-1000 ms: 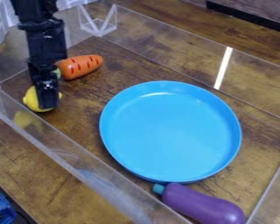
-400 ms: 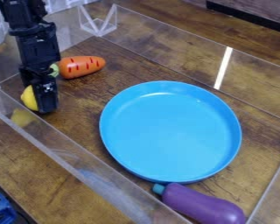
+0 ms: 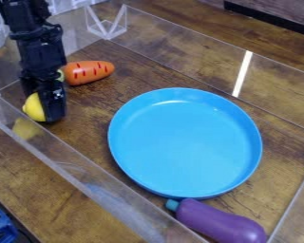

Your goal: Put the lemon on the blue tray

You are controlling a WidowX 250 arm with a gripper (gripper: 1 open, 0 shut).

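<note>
The lemon (image 3: 34, 107), small and bright yellow, rests on the wooden table at the left. My black gripper (image 3: 46, 104) comes down on it from above, pointing steeply down, its jaws shut on the lemon, with one dark finger (image 3: 52, 102) covering the fruit's right side. The lemon still touches the table. The blue tray (image 3: 186, 142), a wide round plate with a shallow rim, lies to the right of centre and has nothing on it.
An orange carrot (image 3: 87, 71) with a green top lies just behind and to the right of the gripper. A purple eggplant (image 3: 222, 224) lies near the tray's front edge. A clear plastic wall (image 3: 79, 180) borders the table at the front left.
The arm shifted slightly left and the wrist rolled a little. The jaws closed around the lemon, which stays on the table.
</note>
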